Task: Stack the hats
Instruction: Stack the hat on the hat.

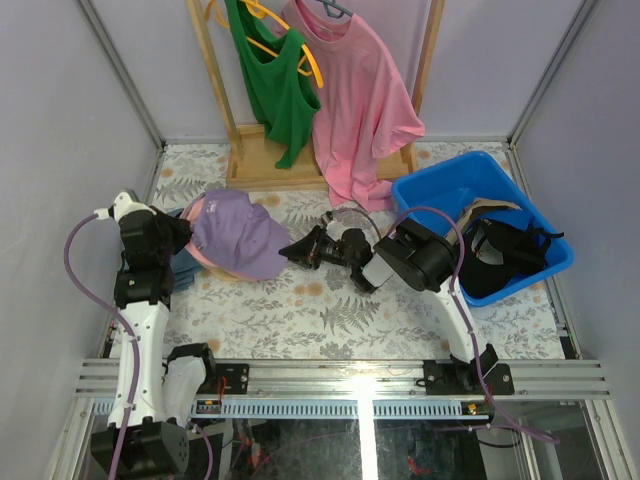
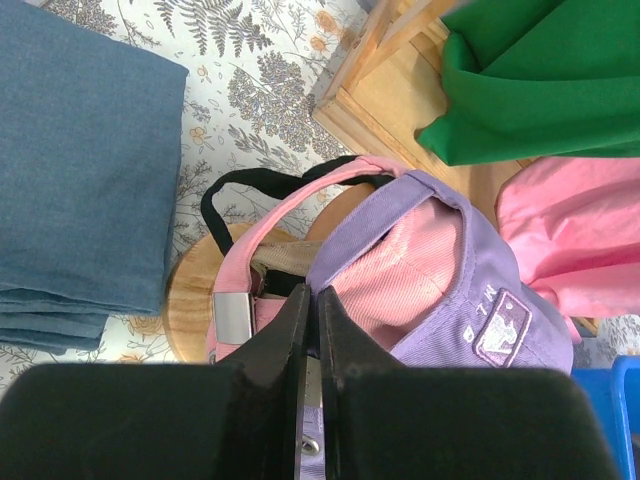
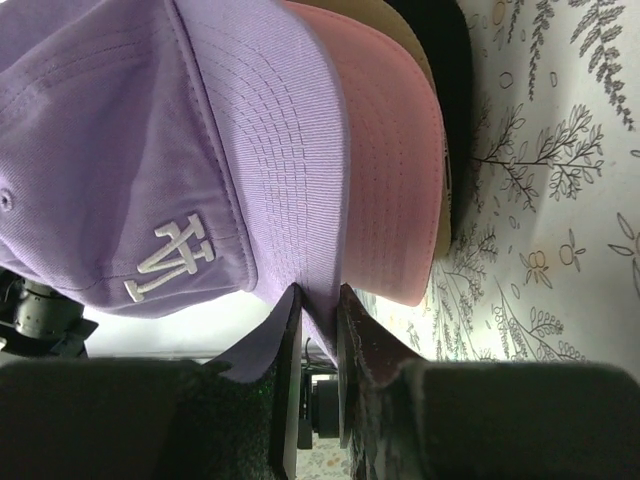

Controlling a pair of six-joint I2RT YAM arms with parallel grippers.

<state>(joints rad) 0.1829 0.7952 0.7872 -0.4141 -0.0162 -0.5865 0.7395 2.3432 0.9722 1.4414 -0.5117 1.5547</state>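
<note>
A fern-printed cloth (image 1: 330,310) covered the table. On its left half we saw the lavender cap (image 1: 235,232) topping a stack, its long axis across the table, brim toward the right arm and back strap toward the left arm. Only the right wrist view showed the layered brims beneath it, the pink cap (image 3: 390,150) and, lower, a black brim (image 3: 452,40). There the right gripper (image 3: 318,295) was clenched on the lavender brim's edge. The left wrist view showed the round wooden stand (image 2: 190,310) under the stack and folded denim (image 2: 80,170) beside it, both nearly hidden from overhead. The left gripper (image 2: 312,295) was pressed fully together at the caps' back; we could not tell whether it pinched a strap. Another black cap (image 1: 505,260) lay in the blue bin (image 1: 440,190), partly hidden by its wall.
</note>
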